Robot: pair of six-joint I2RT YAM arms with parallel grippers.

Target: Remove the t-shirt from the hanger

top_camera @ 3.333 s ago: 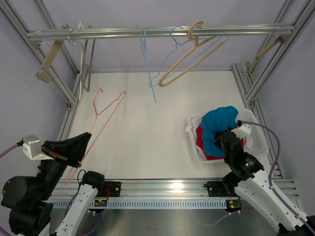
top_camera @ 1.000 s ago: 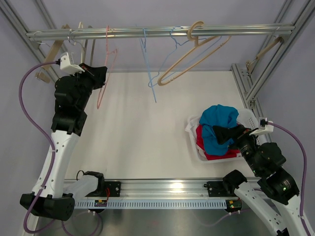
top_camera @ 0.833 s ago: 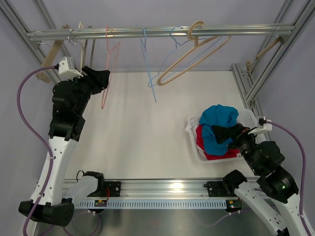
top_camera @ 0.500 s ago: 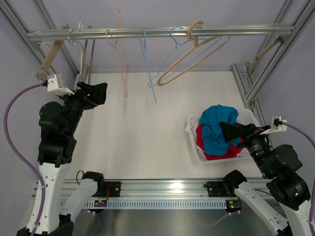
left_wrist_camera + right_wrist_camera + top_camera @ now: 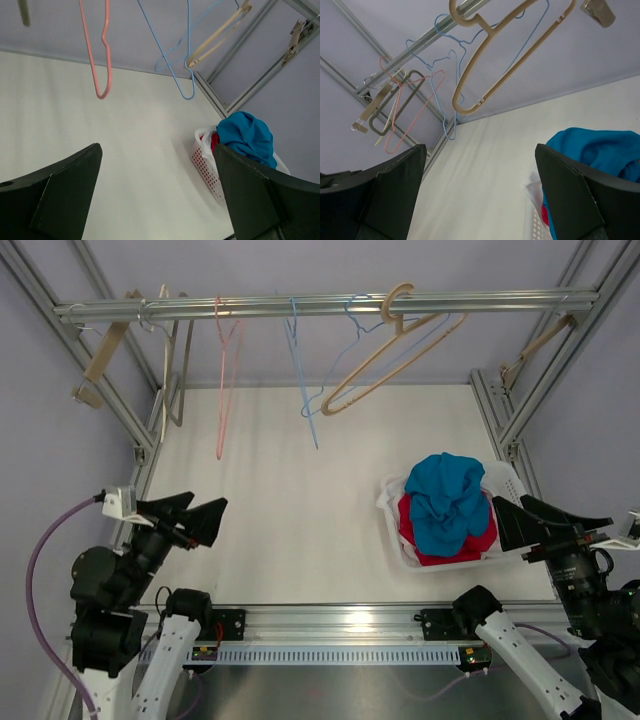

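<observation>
The blue t-shirt (image 5: 445,495) lies crumpled on top of a red garment in the white basket (image 5: 392,540), and shows in the wrist views as well (image 5: 247,137) (image 5: 600,150). The pink wire hanger (image 5: 222,370) hangs bare from the top rail (image 5: 320,306); both wrist cameras see it (image 5: 102,50) (image 5: 415,115). My left gripper (image 5: 203,503) (image 5: 156,147) is open and holds nothing, raised at the near left, far from the hanger. My right gripper (image 5: 510,502) (image 5: 480,146) is open too, just right of the basket, touching nothing.
Blue wire hangers (image 5: 300,370) and a tan hanger (image 5: 385,355) hang mid-rail. Wooden and grey hangers (image 5: 105,350) hang at the left end, another (image 5: 540,345) at the right. Aluminium frame posts (image 5: 500,425) border the white table.
My left gripper opened and let go of the pink hanger, which now hangs on the rail; that arm dropped back to the near left. My right arm drew back from the basket.
</observation>
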